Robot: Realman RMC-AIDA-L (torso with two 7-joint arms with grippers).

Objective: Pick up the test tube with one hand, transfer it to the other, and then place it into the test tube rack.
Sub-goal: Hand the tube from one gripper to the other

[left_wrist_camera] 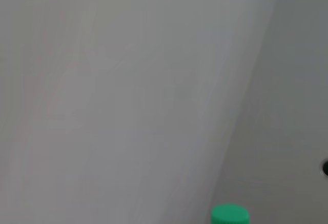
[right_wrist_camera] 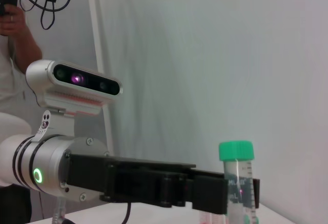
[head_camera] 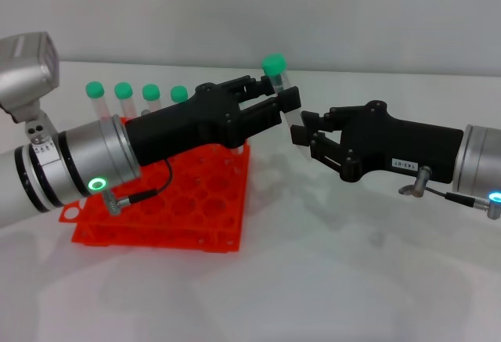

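The test tube (head_camera: pixel 283 84) is held above the bench, with the right gripper at its lower end, contact there unclear; the left gripper is closing on it, jaws still apart. The transfer is still under way; placing into the test tube rack (head_camera: pixel 168 205) remains.

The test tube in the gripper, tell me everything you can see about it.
The test tube is slim clear plastic with a round green cap, held roughly upright in mid-air, above the table beside the rack. The left gripper is closing on its body just below the cap. The right gripper sits at its lower end; contact there is unclear. Faint print shows on its wall in the right wrist view.
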